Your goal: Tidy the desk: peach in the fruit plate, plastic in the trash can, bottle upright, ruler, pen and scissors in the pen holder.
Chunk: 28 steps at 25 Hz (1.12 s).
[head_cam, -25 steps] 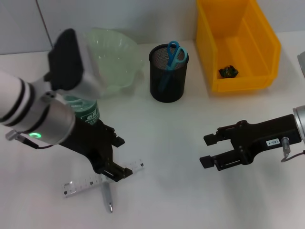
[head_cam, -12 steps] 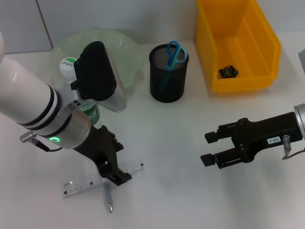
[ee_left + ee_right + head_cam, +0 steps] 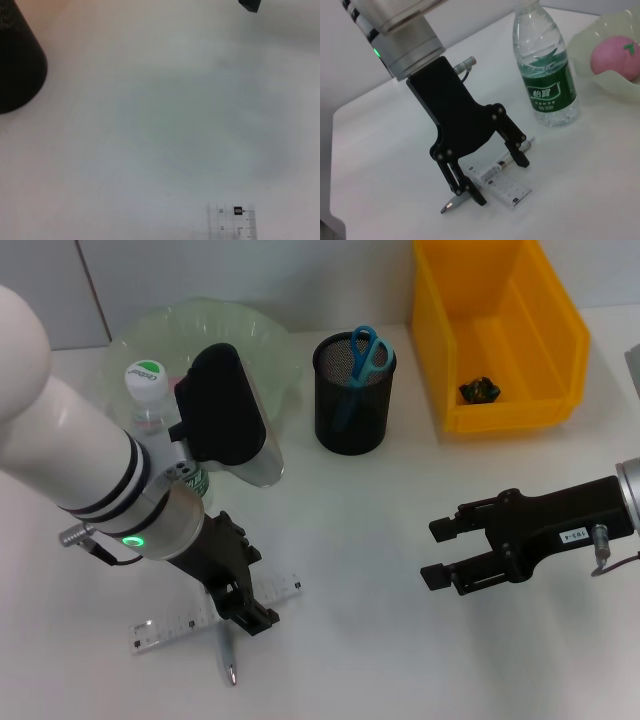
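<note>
Done so far: peach (image 3: 614,56) in fruit plate (image 3: 262,332), scissors (image 3: 365,355) in pen holder (image 3: 350,410), dark scrap in trash can (image 3: 500,340), bottle (image 3: 545,75) upright. Left: ruler (image 3: 165,620) and pen (image 3: 485,182) on the desk (image 3: 360,540), my left gripper (image 3: 500,177) spread over both; my right gripper (image 3: 440,555) hovers released, well apart. In the head view my arm hides the peach and where the fingers meet the pen.

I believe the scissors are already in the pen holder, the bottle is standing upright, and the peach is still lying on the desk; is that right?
Not quite: the peach is not on the desk; it already sits in the fruit plate, as the right wrist view shows. The rest holds: the scissors stand in the pen holder and the bottle is upright.
</note>
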Tool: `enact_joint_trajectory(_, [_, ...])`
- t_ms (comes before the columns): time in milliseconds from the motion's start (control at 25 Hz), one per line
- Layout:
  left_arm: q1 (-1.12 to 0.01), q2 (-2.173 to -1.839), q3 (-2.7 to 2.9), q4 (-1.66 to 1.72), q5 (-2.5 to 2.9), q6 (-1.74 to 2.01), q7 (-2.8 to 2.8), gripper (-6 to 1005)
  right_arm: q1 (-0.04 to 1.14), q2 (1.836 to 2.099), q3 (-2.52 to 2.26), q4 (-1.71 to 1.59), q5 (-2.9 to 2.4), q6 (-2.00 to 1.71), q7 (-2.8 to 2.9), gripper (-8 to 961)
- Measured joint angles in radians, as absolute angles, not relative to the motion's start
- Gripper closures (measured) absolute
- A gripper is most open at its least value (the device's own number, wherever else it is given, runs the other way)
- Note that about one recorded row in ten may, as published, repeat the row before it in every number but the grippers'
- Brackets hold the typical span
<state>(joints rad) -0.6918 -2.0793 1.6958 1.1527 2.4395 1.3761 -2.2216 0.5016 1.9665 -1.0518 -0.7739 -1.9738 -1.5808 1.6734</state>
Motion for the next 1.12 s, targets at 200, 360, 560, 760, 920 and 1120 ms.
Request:
enact_joint_trajectory(200, [-0.693, -2.080, 1.714, 1.147, 2.440, 1.358, -2.227, 202, 0.502, 1.966, -1.052, -0.773, -1.974, -1.581, 1.673, 187])
enact_joint_trajectory(360, [-0.693, -2.080, 1.718, 1.143, 2.440, 1.350, -2.228, 202, 0.502, 1.966, -1.052, -0.773, -1.974, -1.580, 1.673, 186])
enact_joint_trajectory(560, [-0.695, -2.080, 1.734, 1.135, 2.446, 1.339, -2.228, 203, 0.502, 1.967, -1.052, -0.773, -1.974, -1.580, 1.673, 187])
enact_joint_trajectory(760, [-0.695, -2.080, 1.740, 1.134, 2.452, 1.332, -2.229, 203, 0.502, 1.968, -1.052, -0.773, -1.974, -1.579, 1.673, 189])
enact_joint_trajectory(920, [-0.695, -2.080, 1.743, 1.132, 2.455, 1.330, -2.226, 203, 0.502, 1.969, -1.052, -0.773, -1.974, -1.579, 1.673, 190])
enact_joint_trajectory(1120, [-0.695, -2.080, 1.746, 1.132, 2.456, 1.332, -2.224, 292, 0.501, 1.970, -1.052, -0.773, -1.974, -1.578, 1.673, 191])
